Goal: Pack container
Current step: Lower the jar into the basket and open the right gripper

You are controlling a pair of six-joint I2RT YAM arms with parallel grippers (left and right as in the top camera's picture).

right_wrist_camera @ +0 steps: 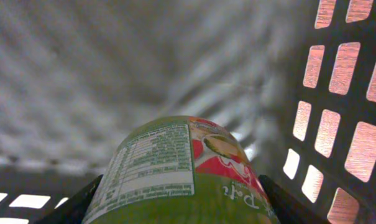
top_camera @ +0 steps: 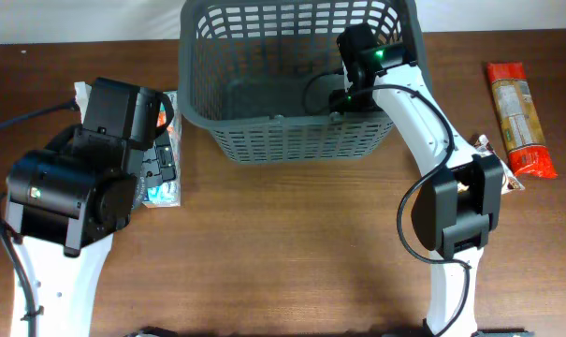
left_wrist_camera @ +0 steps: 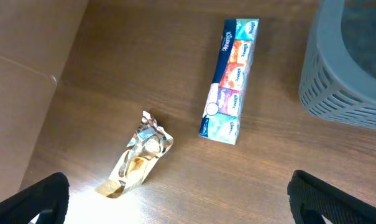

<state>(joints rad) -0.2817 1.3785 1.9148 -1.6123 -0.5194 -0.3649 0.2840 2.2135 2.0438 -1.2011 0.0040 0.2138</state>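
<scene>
1. The container, a dark grey lattice basket, stands upright on the desk at the far middle edge. It sits between my two arms.
2. My right claw is reached down inside the container, near its right wall. The slotted wall shows close by in the right wrist view.
3. The right claw is clamped on a green-labelled canister, with a dark finger pressed against each side. A nutrition panel and a red food picture face the camera.
4. I cannot tell whether the canister touches the container's bottom.
5. My left claw hangs above the desk to the left of the container. Its fingers are spread fully apart with nothing between them.
6. Below the left claw a long tissue pack lies flat on the desk, just beside the container's left wall but not touching it.
7. A crumpled gold foil packet lies near the tissue pack, apart from it and on the side away from the container.
8. An orange-red packet lies on the desk well to the right of the container.
</scene>
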